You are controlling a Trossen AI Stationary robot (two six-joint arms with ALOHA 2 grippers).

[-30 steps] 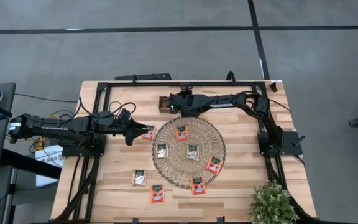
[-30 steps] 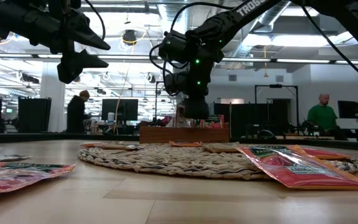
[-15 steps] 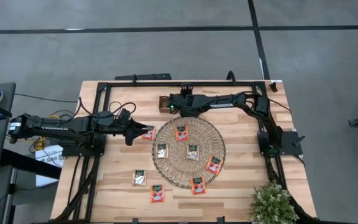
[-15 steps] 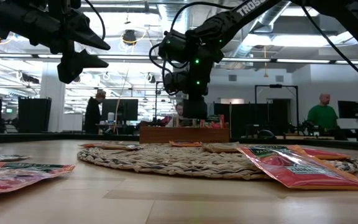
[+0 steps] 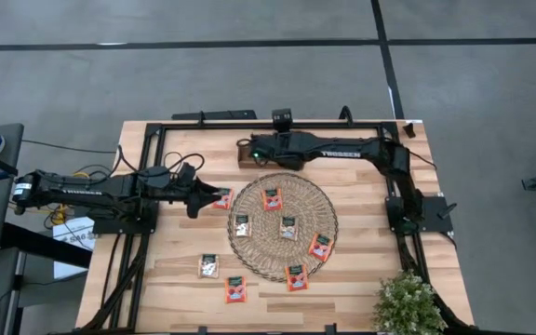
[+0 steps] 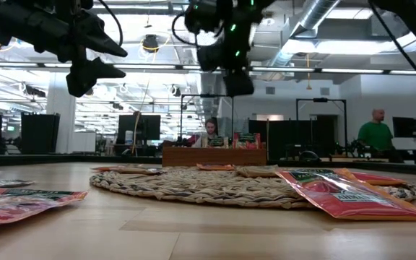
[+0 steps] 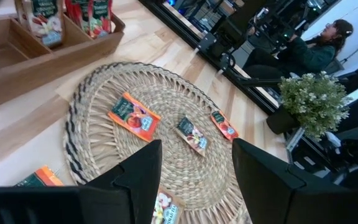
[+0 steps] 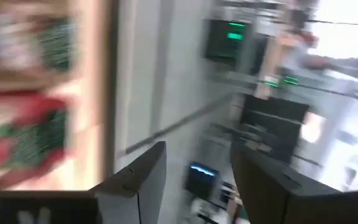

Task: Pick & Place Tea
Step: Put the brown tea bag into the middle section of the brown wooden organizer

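Five tea packets point(image 5: 288, 227) lie on the round mat point(image 5: 249, 244) from above, more beside it (left gripper point(image 5: 214, 198) hovers at the mat's edge). Low: right gripper point(image 6: 237, 83) hangs above the wooden tray point(image 6: 214, 156). Wrist views: both grippers' fingers apart, empty.

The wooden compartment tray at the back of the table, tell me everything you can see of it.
The wooden tray is a low brown box of plain wood, split by thin dividers into open compartments. It sits flat on the table just behind the woven mat, close to its rim. Tea packets stand upright in some compartments; at least one is empty. The right gripper hangs above it, not touching.
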